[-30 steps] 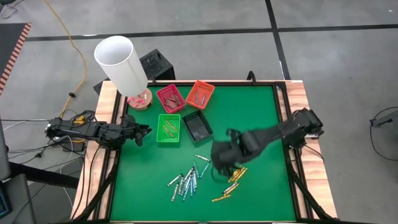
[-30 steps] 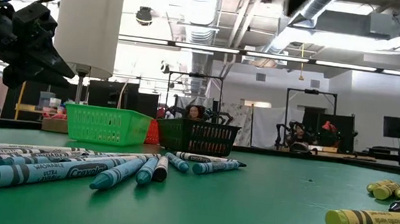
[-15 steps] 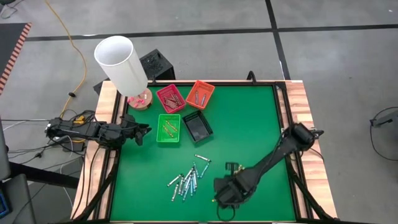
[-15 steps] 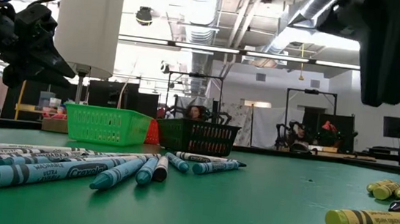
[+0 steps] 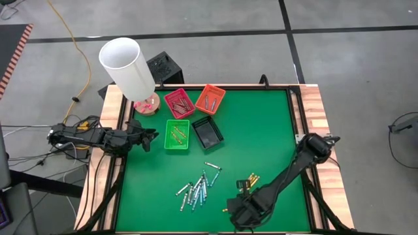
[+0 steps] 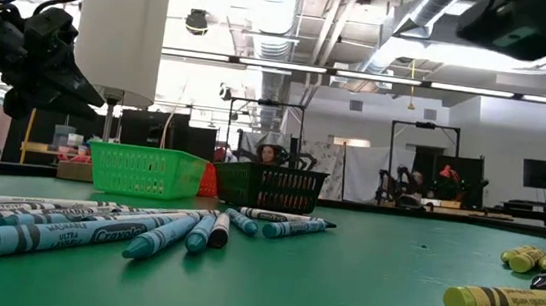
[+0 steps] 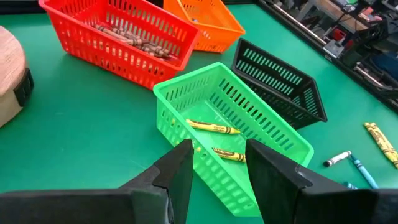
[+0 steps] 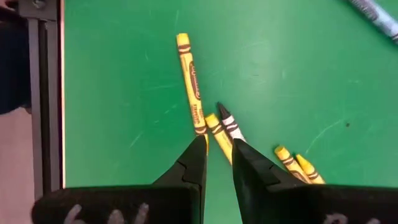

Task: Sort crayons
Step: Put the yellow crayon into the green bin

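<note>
Smooth green mat [image 5: 261, 130] with thin paper-wrapped crayons [image 5: 196, 189] scattered around 6 o'clock: blue and grey ones bunched together, yellow ones [image 8: 191, 84] just right of them. Right gripper [image 8: 217, 155] low over the yellow bunch, tapered dark fingers a narrow gap apart, gripping nothing, probably not touching yet. Left gripper [image 7: 217, 162] parked at 9 o'clock, parted and empty, facing a slotted plastic green tray [image 7: 233, 130] holding two yellow sticks.
</note>
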Robot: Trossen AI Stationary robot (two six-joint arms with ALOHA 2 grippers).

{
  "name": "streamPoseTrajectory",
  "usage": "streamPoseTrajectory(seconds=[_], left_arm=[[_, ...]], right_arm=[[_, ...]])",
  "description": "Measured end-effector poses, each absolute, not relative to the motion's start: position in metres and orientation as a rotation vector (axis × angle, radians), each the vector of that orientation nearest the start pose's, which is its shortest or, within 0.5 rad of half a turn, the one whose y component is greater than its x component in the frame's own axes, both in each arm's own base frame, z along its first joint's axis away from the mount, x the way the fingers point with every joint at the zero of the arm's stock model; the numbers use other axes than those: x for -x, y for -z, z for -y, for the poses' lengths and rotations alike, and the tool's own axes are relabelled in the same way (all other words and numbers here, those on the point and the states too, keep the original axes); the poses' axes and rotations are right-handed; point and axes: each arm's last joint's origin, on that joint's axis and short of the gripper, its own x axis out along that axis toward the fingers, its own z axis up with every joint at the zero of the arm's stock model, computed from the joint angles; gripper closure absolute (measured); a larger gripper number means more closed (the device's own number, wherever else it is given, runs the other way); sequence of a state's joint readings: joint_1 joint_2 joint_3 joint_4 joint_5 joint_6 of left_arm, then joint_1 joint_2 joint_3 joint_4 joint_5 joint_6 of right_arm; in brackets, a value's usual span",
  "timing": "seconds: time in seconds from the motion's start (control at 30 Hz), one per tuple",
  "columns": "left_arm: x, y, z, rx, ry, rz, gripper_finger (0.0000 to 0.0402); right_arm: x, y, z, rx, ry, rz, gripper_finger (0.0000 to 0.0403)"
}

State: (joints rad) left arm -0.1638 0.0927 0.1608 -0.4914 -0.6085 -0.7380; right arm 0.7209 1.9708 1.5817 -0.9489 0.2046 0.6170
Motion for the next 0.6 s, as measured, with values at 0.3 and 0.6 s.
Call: streamPoseTrajectory(seconds=[0.3,0.6], left_arm=[[-0.082,-0.166,-0.003,0.551,-0.563,-0.222,0.0265],[-0.082,-0.166,-0.003,0.553,-0.563,-0.223,0.0265]], right_arm=[[-0.314,-0.208,-0.268,0.047,-0.153,-1.175,0.0331],[-0.326,-0.189,-0.267,0.077,-0.175,-1.185,0.0331]])
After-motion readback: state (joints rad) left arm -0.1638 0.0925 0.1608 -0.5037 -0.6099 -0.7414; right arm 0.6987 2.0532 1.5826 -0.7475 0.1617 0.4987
